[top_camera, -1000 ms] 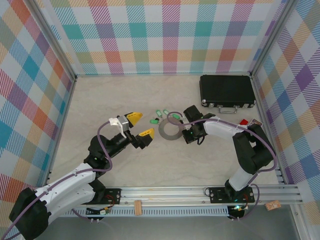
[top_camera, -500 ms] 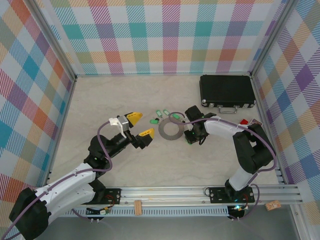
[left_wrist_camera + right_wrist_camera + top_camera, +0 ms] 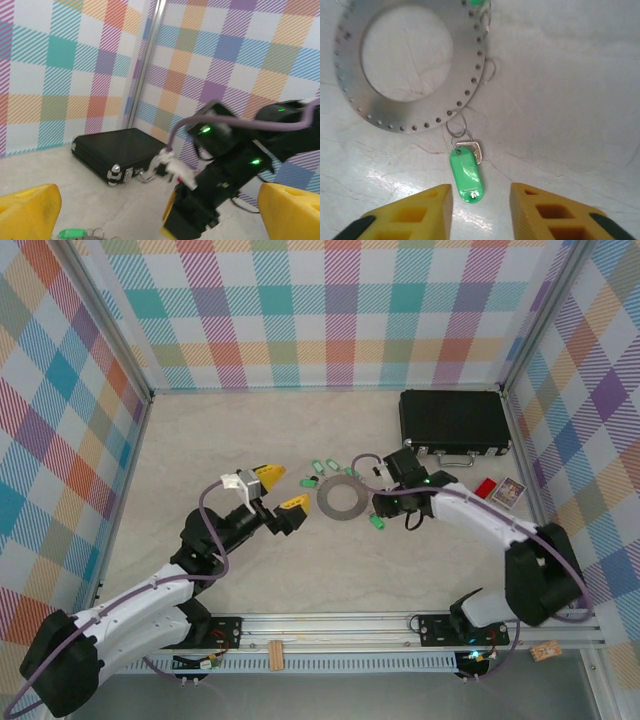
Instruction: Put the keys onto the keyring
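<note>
Right wrist: right gripper (image 3: pixel 481 195), jaws parted and empty, has just released the key (image 3: pixel 466 176) at five o'clock of the keyring (image 3: pixel 468 75); left gripper (image 3: pixel 283 489) gapes.

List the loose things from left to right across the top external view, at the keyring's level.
keyring → lone green-tagged key → small red object → small card. The other green-tagged keys overlap the keyring's span, so they are left out.
</note>
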`<move>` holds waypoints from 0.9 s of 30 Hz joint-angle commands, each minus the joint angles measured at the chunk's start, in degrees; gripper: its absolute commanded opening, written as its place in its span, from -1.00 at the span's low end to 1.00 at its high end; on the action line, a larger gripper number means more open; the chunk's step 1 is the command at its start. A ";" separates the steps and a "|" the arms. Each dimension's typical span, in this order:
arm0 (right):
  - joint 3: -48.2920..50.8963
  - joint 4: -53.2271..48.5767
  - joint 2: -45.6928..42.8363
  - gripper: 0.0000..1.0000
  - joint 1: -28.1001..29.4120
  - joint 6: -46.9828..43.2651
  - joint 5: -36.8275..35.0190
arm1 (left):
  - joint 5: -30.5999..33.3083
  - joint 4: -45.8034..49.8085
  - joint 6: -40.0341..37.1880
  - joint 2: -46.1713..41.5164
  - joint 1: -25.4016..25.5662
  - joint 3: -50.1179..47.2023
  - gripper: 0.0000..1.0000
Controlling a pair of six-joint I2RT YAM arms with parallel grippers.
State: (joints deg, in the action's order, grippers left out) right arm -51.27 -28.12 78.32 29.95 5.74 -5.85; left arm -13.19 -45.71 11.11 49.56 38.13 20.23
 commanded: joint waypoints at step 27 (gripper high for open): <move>27.26 55.54 -12.22 0.98 -8.17 -10.85 -29.84 | 37.00 47.16 -1.04 21.07 -14.50 23.13 0.99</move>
State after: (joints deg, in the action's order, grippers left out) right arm -26.22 17.12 64.10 23.68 -2.22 -33.54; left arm 20.69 -3.25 15.59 69.43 26.15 41.52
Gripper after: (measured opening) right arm 0.990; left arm 0.997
